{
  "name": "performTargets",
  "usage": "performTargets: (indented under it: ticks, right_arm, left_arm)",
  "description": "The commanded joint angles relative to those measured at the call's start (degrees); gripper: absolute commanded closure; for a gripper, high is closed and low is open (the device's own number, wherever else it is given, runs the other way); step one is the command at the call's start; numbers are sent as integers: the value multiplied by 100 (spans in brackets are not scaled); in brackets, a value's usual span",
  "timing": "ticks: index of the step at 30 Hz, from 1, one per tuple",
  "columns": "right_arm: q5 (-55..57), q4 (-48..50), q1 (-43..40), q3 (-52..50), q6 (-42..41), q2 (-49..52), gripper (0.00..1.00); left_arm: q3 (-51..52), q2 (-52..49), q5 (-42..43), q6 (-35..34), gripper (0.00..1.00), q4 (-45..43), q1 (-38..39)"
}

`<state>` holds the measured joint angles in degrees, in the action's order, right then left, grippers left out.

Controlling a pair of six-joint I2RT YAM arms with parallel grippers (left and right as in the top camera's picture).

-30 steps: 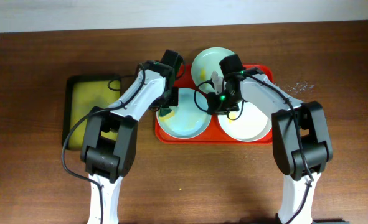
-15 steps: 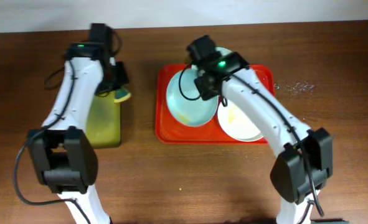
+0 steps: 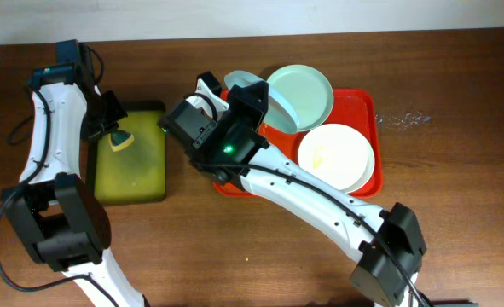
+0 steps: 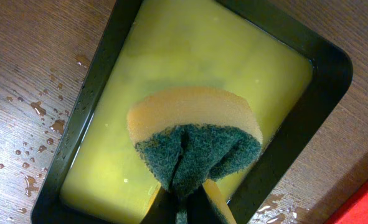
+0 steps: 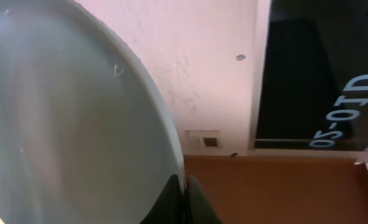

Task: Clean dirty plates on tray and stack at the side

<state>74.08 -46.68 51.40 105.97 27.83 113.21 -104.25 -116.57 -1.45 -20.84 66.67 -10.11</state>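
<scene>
plates (image 3: 337, 158): one pale blue-green plate (image 5: 71, 124) hangs tilted at upper centre overhead, its rim pinched in the right gripper (image 5: 185, 196); two lie on the red tray (image 3: 367, 102). left gripper (image 4: 182, 208) squeezes a sponge (image 4: 196, 134) above the soapy olive tray (image 4: 330, 68). that thin rim hold may slip.

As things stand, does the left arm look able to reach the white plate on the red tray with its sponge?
Probably not directly. The left claw holds the sponge over the olive-green tray, and the right arm, holding a tilted pale blue-green plate, lies across the way to the white plate.
</scene>
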Motion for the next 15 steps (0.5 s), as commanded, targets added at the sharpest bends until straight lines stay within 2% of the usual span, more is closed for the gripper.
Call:
performTargets:
  ticks: [1, 2, 5, 6, 7, 9, 10, 12, 13, 15]
  right_arm:
    - [-1971, -496, -326, -131, -501, -63, 96]
    - [-1794, -463, -507, -245, -503, 48, 96]
    - [579, 234, -566, -234, -444, 98, 96]
    - [828, 481, -540, -212, -433, 83, 96]
    - [531, 509, -520, -210, -485, 72, 96]
    - [-2024, -81, -588, -247, -737, 74, 96]
    - [-4341, -358, -879, -339, -826, 74, 96]
    - [-4743, -369, -1475, -323, -2433, 26, 96]
    - [-4835, -398, -1738, -308, -2833, -33, 96]
    - [-6430, -409, -2828, -299, -3012, -365, 96]
  left_arm:
    - [-57, 87, 24, -13, 100, 57, -17]
    - [-57, 87, 63, -13, 100, 59, -17]
    - [-57, 87, 131, -13, 100, 61, -13]
    - [-57, 87, 129, -13, 100, 68, -13]
    - [-57, 87, 131, -13, 100, 70, -13]
    - [-57, 87, 131, -13, 100, 68, -11]
    - [-57, 87, 129, -13, 100, 68, -13]
    - [-57, 87, 129, -13, 100, 66, -13]
    - [-57, 87, 129, -13, 100, 63, -13]
    - [-57, 87, 129, -13, 100, 46, -7]
